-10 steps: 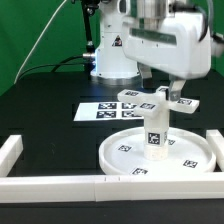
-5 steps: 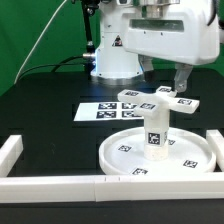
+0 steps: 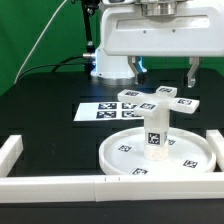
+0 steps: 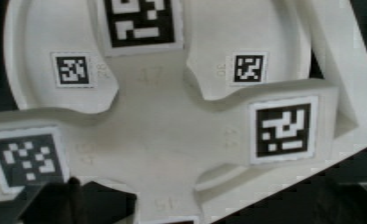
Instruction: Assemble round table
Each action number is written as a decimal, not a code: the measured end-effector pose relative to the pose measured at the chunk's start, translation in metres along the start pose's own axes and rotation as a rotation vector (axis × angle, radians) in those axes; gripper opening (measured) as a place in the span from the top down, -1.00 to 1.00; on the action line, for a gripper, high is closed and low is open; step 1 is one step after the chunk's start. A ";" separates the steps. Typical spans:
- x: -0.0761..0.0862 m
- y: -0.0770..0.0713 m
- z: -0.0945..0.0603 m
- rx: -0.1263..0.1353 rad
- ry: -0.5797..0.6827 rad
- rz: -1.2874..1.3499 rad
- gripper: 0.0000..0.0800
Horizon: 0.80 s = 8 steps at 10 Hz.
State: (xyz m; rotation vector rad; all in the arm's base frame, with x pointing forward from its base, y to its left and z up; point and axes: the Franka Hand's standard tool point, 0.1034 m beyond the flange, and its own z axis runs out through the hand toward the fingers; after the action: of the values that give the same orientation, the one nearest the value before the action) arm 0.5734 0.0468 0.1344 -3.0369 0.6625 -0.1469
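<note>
- Gripper [image 3: 163, 70] hangs above the assembly in the ext. view, jaws spread wide: one finger [image 3: 138, 69] on the ext. view's left, the other on its right, w/ empty air between. Holds nothing.
- Round disc [image 3: 120, 150] lies flat on the black table [image 3: 50, 100], toward the ext. view's right, rim up, tags showing on its face.
- Leg [image 3: 155, 133] stands upright at about the disc's centre, a square tag on the side facing the camera.
- Cross-shaped foot [image 3: 156, 100] sits on top of the leg, arms roughly level, tags on the arm ends. Looks seated on the leg top, but can't tell from this angle if it's fully home.
- Gripper is apart from the foot, directly over it, fingers straddling the foot's span w/o touching.
- Wrist view looks straight down on the foot [image 4: 180, 110]: white cross fills most of the frame, several tags on its arms, dark table behind. Dark blurred shape at one frame corner is prob. a fingertip [image 4: 38, 205].
- Marker board [image 3: 100, 111] lies flat on the table behind the disc, partly hidden by the foot.
- White border rails [image 3: 60, 182] run along the near edge, w/ a short piece at the ext. view's left.
- Arm base [image 3: 112, 65] stands behind, w/ a green backdrop on the ext. view's left.
</note>
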 end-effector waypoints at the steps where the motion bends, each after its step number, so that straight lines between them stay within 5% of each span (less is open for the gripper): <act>1: 0.001 0.000 0.000 -0.001 0.001 -0.049 -0.62; 4: 0.001 -0.003 0.000 -0.052 -0.009 -0.600 -0.62; 8: 0.002 0.002 0.001 -0.067 -0.026 -0.851 -0.62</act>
State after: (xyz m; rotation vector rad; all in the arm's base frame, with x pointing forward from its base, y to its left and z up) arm 0.5747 0.0446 0.1338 -3.1403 -0.6669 -0.0953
